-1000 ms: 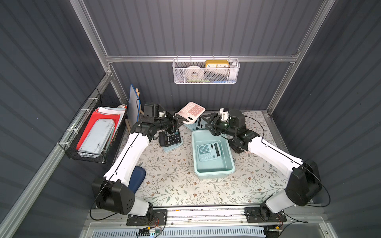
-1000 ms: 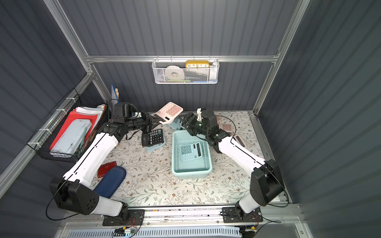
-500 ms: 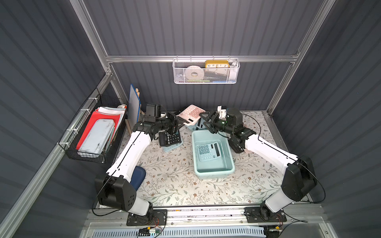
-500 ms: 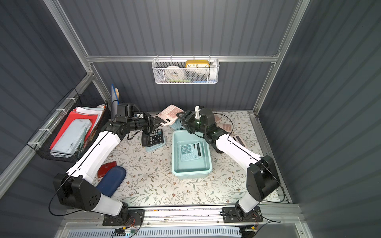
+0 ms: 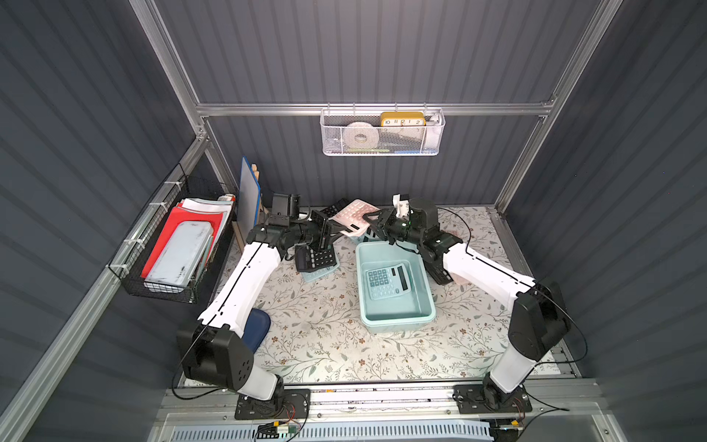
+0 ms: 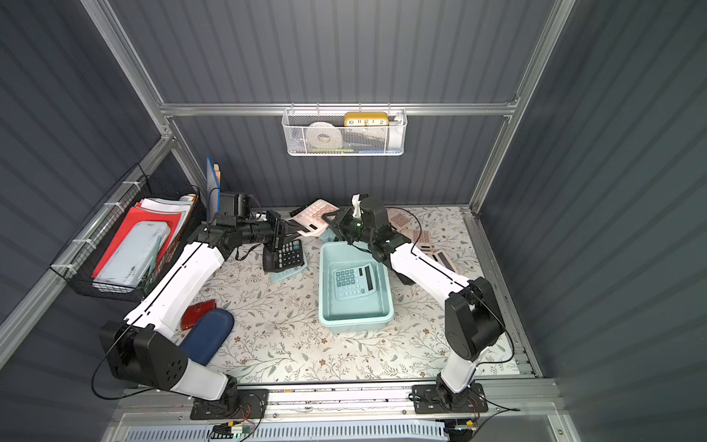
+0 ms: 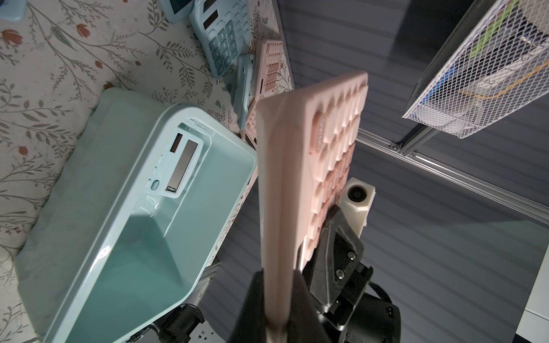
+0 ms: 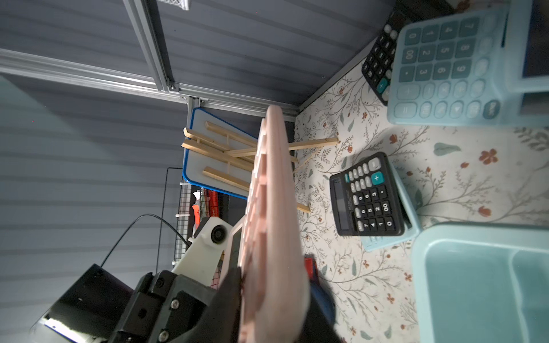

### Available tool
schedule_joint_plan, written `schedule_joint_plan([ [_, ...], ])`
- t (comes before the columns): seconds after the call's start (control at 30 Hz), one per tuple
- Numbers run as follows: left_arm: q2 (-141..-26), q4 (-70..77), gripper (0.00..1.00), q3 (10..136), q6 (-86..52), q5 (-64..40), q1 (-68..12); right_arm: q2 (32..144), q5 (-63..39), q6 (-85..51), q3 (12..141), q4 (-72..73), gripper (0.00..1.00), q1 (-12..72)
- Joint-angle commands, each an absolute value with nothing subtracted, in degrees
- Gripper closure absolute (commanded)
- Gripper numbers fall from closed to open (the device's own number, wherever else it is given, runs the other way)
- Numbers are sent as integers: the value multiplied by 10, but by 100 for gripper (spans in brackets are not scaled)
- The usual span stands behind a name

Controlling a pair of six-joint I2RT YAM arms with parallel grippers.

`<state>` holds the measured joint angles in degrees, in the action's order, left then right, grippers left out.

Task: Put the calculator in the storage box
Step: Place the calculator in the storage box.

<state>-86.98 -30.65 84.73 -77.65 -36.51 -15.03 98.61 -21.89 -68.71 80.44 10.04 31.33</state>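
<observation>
The right fingers (image 7: 334, 228) are clenched on a pink calculator (image 5: 354, 216). In the left wrist view, one black pad presses flat on its keys. The left fingers (image 7: 252, 306) flank the other end of the same calculator with no gap showing. They are grasping it.

Both arms meet at the back of the counter (image 5: 325, 344), the left reaching in from 9 o'clock and the right from 3 o'clock. The calculator bridges them in the air, keys up and tilted.

The storage box (image 5: 398, 323), a pale mint tub, sits near the middle of the counter. The pink calculator hangs just past the box's far rim, at 12 o'clock from it. As far as both top views show, it is not over the opening.

A blue-green calculator (image 5: 386, 281) already lies flat inside the box, toward its far end. A black calculator (image 5: 315, 258) rests at 10 o'clock from the box, and more pink ones (image 6: 417, 237) lie at 2 o'clock.

This looks like a pass from one arm to the other, roughly midway through the task. One calculator is stored. The pink one has yet to be carried over the opening, lowered and released.
</observation>
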Motion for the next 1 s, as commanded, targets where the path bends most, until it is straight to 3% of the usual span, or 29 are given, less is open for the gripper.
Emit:
schedule_joint_plan([
  [0.0, -868, -322, 59, 873, -750, -388, -152, 984, -208, -679, 819, 83, 86, 313],
  [0.13, -870, -346, 24, 881, -735, -395, -152, 986, -220, -686, 825, 75, 98, 312],
  [0.23, -878, -404, 1, 910, -695, -397, -145, 978, -231, -676, 824, 50, 100, 308],
  [0.37, -885, -496, 1, 942, -623, -400, -116, 953, -272, -653, 819, -8, 100, 292],
  [0.67, -941, -520, 0, 961, -528, -524, -67, 905, -441, -646, 779, -30, 100, 242],
  [0.97, -973, -353, 1, 924, -553, -637, -64, 910, -601, -792, 730, 112, 100, 224],
])
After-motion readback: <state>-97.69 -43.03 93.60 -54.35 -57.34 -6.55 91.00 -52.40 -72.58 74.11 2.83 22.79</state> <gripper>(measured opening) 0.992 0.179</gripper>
